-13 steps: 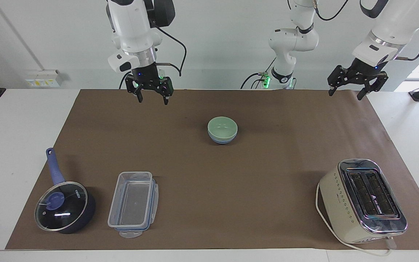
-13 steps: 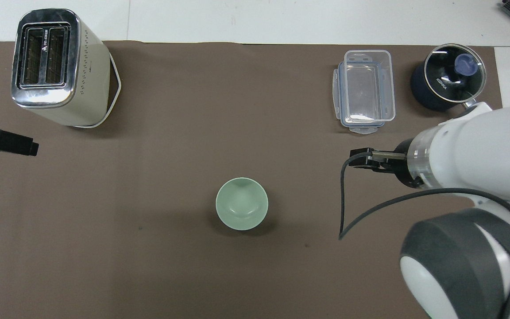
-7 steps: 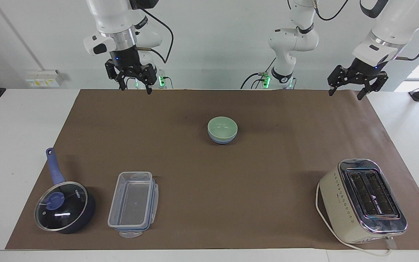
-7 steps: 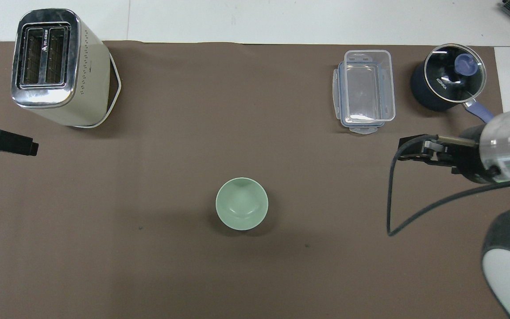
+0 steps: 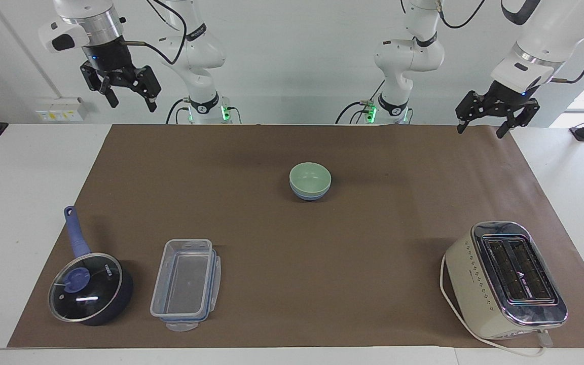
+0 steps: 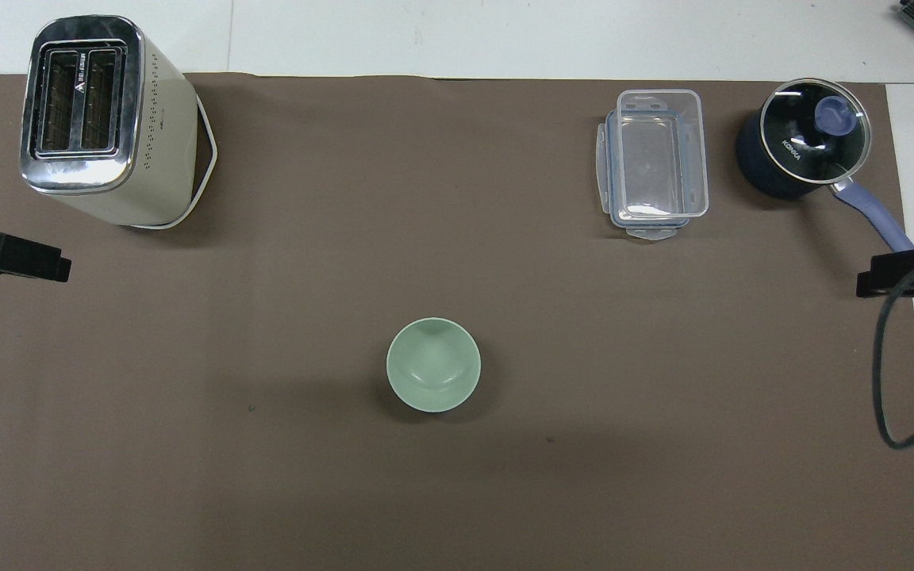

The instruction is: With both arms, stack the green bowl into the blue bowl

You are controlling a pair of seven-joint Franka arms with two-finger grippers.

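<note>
The right gripper is held raised, upper left; the left gripper, upper right; both are spread, empty.

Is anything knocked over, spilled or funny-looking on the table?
Nothing stands out. The green bowl sits level inside the blue bowl mid-mat. The toaster, saucepan with its lid on, and clear plastic container all stand upright. Nothing has spilled.

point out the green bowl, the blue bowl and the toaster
green bowl (image 5: 310,177), facing view, on its inner hollow
blue bowl (image 5: 310,194), facing view, on the band of outer wall showing under the green one
toaster (image 5: 517,276), facing view, on its slotted top
</note>
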